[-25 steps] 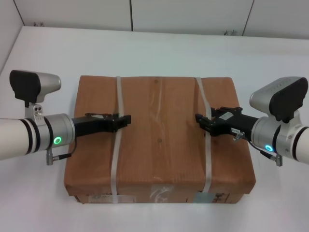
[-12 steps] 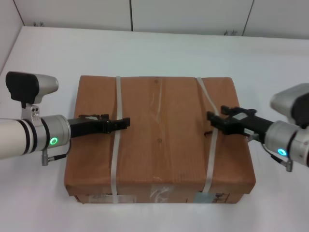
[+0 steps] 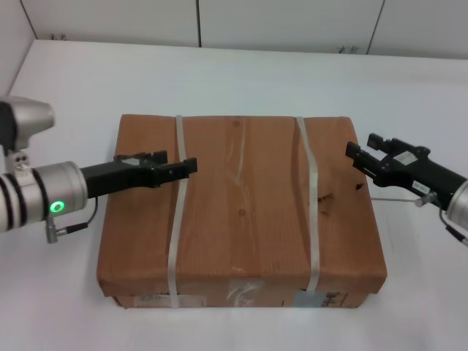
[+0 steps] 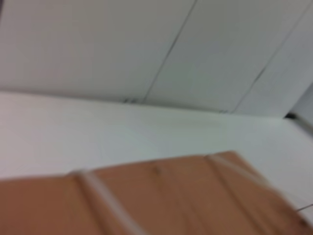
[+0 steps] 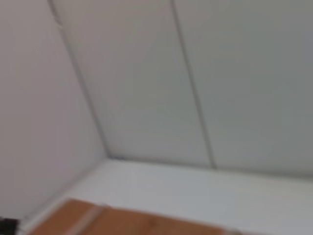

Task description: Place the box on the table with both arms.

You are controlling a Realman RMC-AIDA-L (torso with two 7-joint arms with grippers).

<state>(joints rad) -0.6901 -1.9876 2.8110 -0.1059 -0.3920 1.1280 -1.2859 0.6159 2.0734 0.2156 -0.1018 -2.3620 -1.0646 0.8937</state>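
Observation:
The box [image 3: 241, 212] lies flat on the white table [image 3: 241, 77], its two white straps running front to back and its labels on the near side. My left gripper [image 3: 189, 167] reaches in from the left, low over the box top, with its tip at the left strap [image 3: 177, 219]. My right gripper [image 3: 356, 155] is at the box's right edge, clear of the right strap [image 3: 311, 212]. The left wrist view shows the box top [image 4: 171, 196] with a strap [image 4: 102, 200]. The right wrist view shows only a corner of the box [image 5: 122, 223].
White wall panels [image 3: 292, 22] stand behind the table's far edge. Bare tabletop surrounds the box on all sides, as the left wrist view [image 4: 98, 127] and the right wrist view [image 5: 195, 191] also show.
My right gripper has drawn back to the right, from the right strap to the box's edge; the strap, bent sideways a moment ago, lies straighter. My left arm has risen a little.

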